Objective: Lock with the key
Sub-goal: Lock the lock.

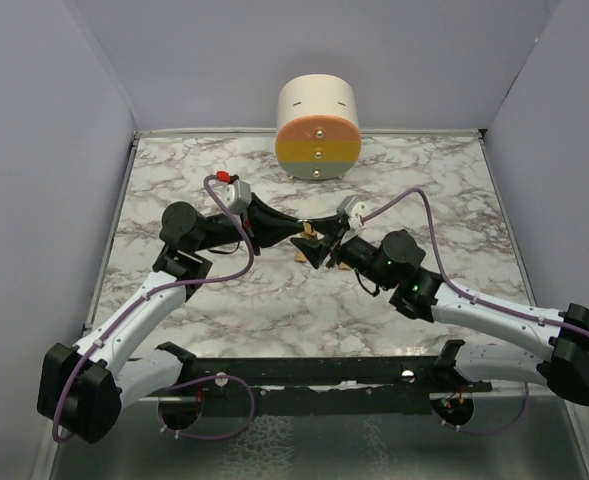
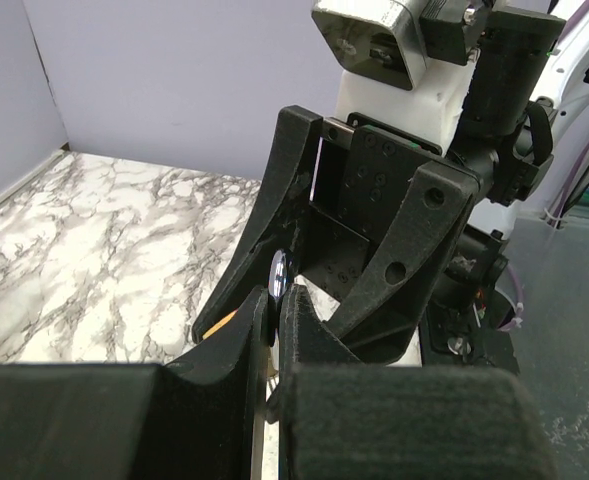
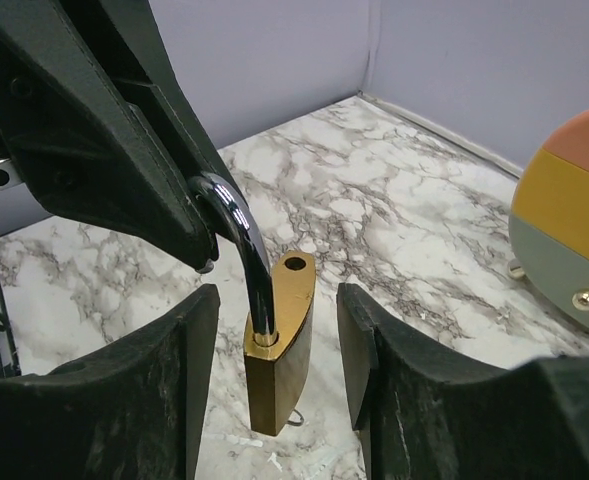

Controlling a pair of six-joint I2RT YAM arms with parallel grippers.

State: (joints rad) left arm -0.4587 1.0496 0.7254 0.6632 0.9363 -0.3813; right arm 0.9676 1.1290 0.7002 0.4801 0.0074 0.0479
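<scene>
Two grippers meet at the padlock (image 3: 279, 340), held aloft on the near side of the drum (image 3: 574, 230). Left gripper (image 2: 276, 310) is clenched on the shackle (image 3: 236, 225), which is sprung open. Right gripper (image 1: 326, 250) is spread, flanking the body without contact. Key visible at the bottom of the body; locking remains.

Padlock (image 3: 279, 350) brass-gold, shackle (image 3: 236, 225) chrome; table (image 1: 454, 170) white marble with grey veins; cylinder (image 1: 318, 128) cream, face banded orange, yellow, grey-green.

table (image 1: 444, 290): marble top | left arm (image 1: 144, 300) in from 8 o'clock, right arm (image 1: 494, 315) from 4 o'clock | centre: left gripper (image 1: 296, 226) and right gripper (image 1: 326, 248) tip to tip, brass padlock (image 1: 305, 247) between them | 12 o'clock edge: round cream container (image 1: 318, 125), orange and yellow bands
</scene>
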